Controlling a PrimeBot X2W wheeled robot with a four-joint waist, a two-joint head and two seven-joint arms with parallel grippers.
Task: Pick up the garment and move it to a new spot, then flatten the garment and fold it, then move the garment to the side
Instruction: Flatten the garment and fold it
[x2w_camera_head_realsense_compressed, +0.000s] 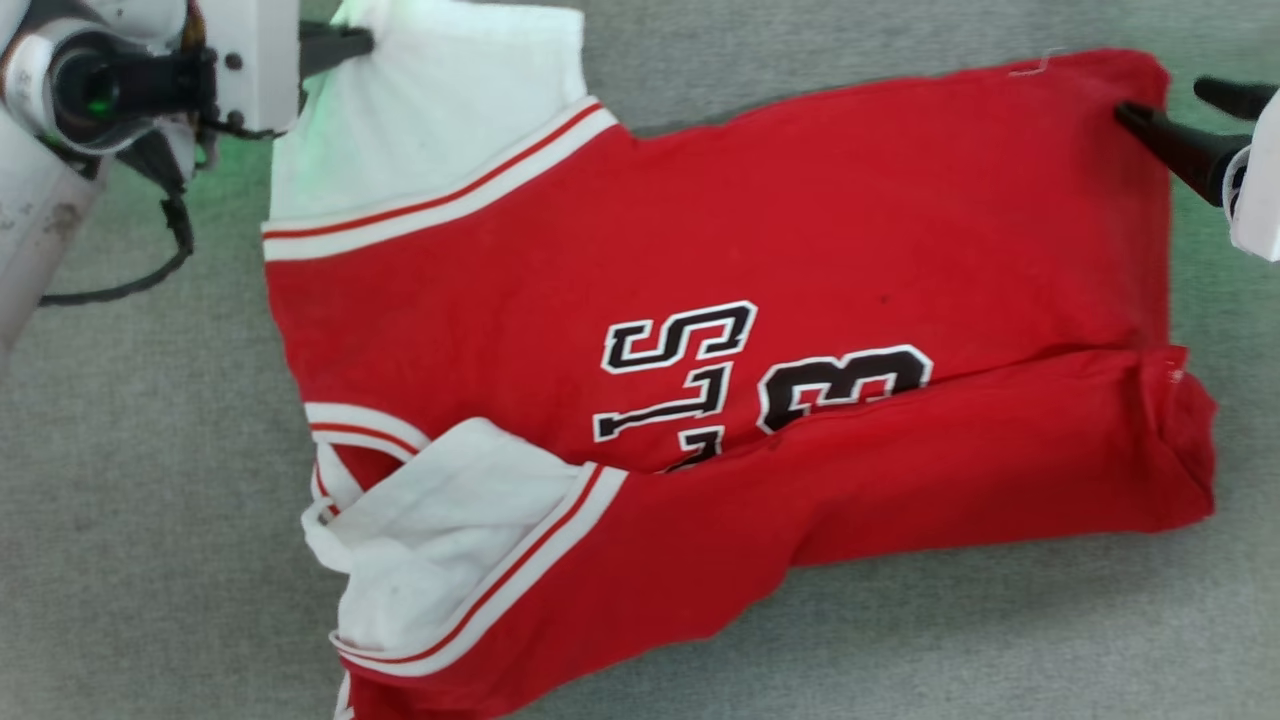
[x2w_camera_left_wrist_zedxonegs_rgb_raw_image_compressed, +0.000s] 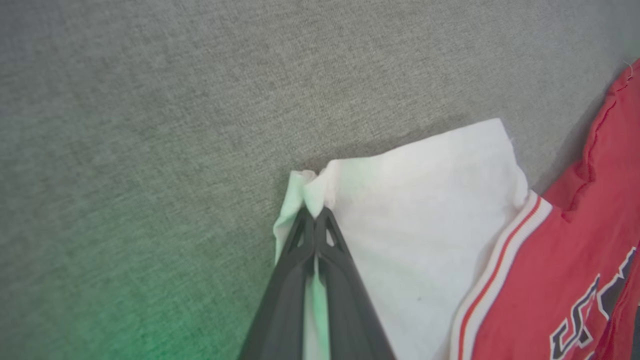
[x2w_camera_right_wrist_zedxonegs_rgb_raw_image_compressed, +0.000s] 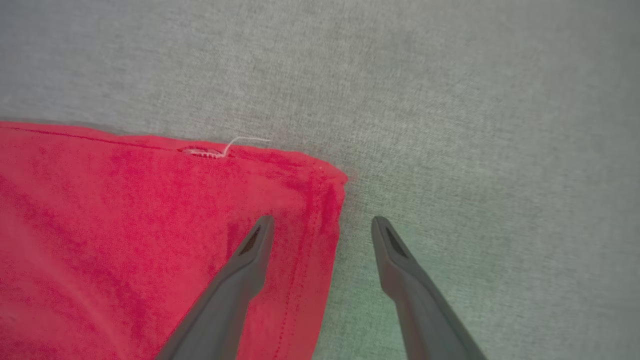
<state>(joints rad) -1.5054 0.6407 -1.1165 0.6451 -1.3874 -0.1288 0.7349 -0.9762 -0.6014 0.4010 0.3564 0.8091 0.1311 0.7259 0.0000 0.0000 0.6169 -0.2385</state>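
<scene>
The garment (x2w_camera_head_realsense_compressed: 800, 250), red with white sleeves, striped trim and black lettering, lies on a grey cloth surface (x2w_camera_head_realsense_compressed: 150, 450), near edge folded over. Its long axis runs from sleeves to hem. The left gripper (x2w_camera_left_wrist_zedxonegs_rgb_raw_image_compressed: 314, 212) pinches a white sleeve corner of the garment; the right gripper (x2w_camera_right_wrist_zedxonegs_rgb_raw_image_compressed: 322, 225), spread wide, straddles its hem corner.

Grey woven fabric surface (x2w_camera_head_realsense_compressed: 150, 520); faint green glow (x2w_camera_left_wrist_zedxonegs_rgb_raw_image_compressed: 150, 330) in patches.
</scene>
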